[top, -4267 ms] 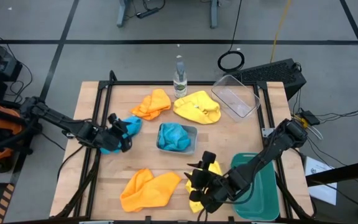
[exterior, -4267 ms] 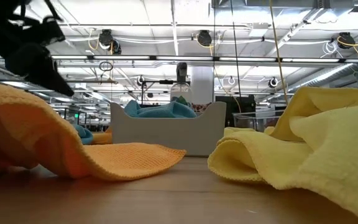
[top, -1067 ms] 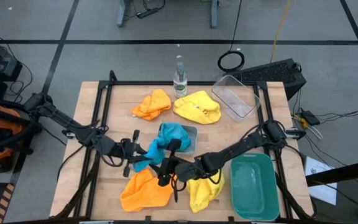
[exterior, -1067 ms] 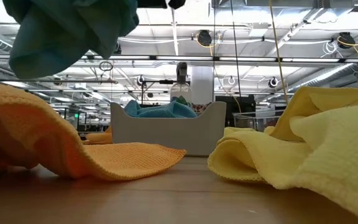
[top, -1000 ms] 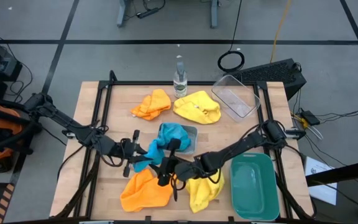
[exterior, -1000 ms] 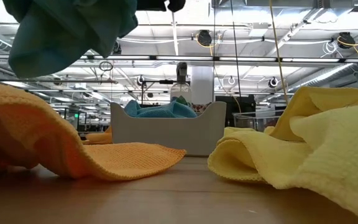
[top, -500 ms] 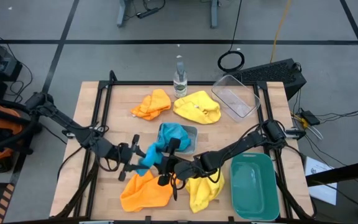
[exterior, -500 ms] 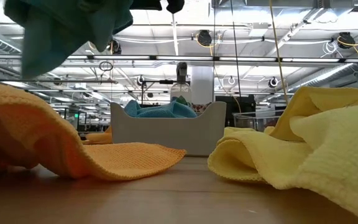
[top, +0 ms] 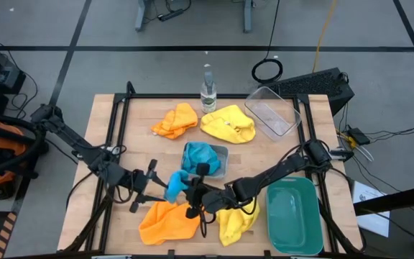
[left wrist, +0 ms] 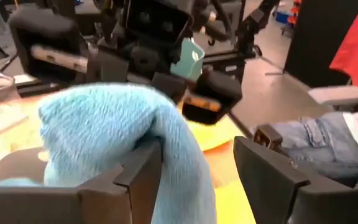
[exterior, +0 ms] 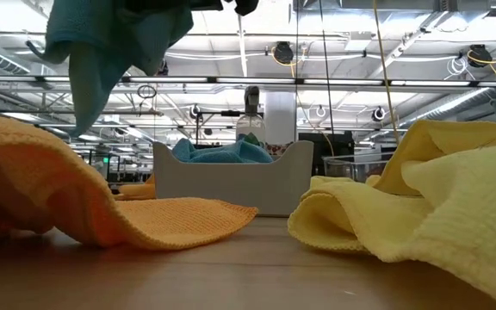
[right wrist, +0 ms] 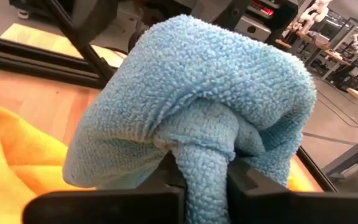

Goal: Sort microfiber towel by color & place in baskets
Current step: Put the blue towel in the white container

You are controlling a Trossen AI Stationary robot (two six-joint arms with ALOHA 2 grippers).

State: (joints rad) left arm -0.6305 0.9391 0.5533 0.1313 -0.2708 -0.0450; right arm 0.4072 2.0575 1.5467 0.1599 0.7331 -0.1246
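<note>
A bright blue towel [top: 175, 185] hangs in the air above the table's near middle, seen high in the low view as the blue towel [exterior: 110, 39]. My right gripper [top: 191, 196] is shut on it. My left gripper [top: 148, 188] is open just left of it; in the left wrist view the blue towel [left wrist: 110, 124] bulges before my left gripper [left wrist: 197, 177], and I cannot tell whether they touch. The second blue towel [top: 202, 156] lies in the pale basket [top: 223, 152]. Two orange towels [top: 176, 119] [top: 165, 220] and two yellow towels [top: 228, 124] [top: 236, 221] lie on the table. My right gripper [right wrist: 201, 174] pinches a bunched fold of the blue towel [right wrist: 201, 140] between its two fingers, several layers thick. The fingers come roughly level from the table's right side. The towel is lifted clear and bulges over the fingertips, with a tail [exterior: 84, 86] hanging down.
The clear basket [top: 273, 110] stands at the far right and the dark green basket [top: 293, 216] at the near right. A clear bottle [top: 208, 90] stands at the far edge. The near orange towel lies right below both grippers. A person's legs [left wrist: 316, 134] show beyond the table.
My left gripper has risen and moved toward the table's near edge, just left of the blue towel, which is now lifted in my right gripper. The towel has been lifted off the table, and a tail of it now hangs down.
</note>
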